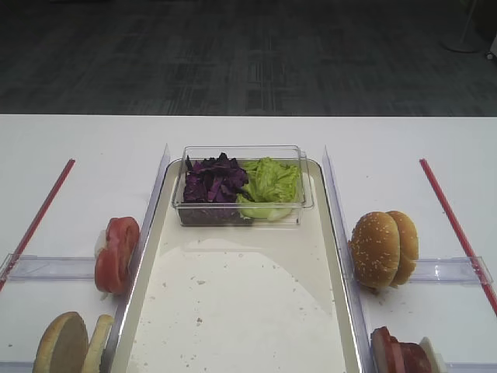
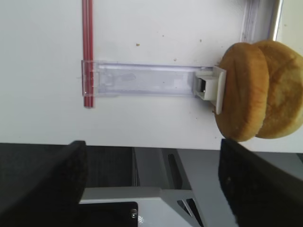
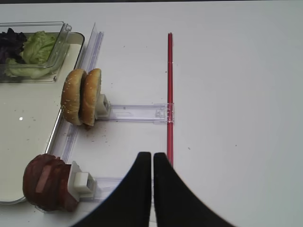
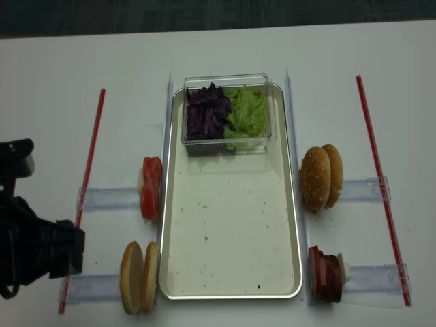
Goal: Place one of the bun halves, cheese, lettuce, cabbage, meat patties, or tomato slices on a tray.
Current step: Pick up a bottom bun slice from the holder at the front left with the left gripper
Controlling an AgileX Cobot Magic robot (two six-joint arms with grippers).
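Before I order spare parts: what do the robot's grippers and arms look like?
The right gripper has smooth, matte black fingers that taper upward to flat, squared tips. The left gripper shows broad black fingers. The left arm is blocky and black.

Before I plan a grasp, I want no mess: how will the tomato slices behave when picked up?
The tomato slices stand on edge in a short row against a holder, so pulling one may tip its neighbours. Their glossy red faces suggest wet, slippery surfaces. They look thin, so probably soft and easily crushed by a hard squeeze.
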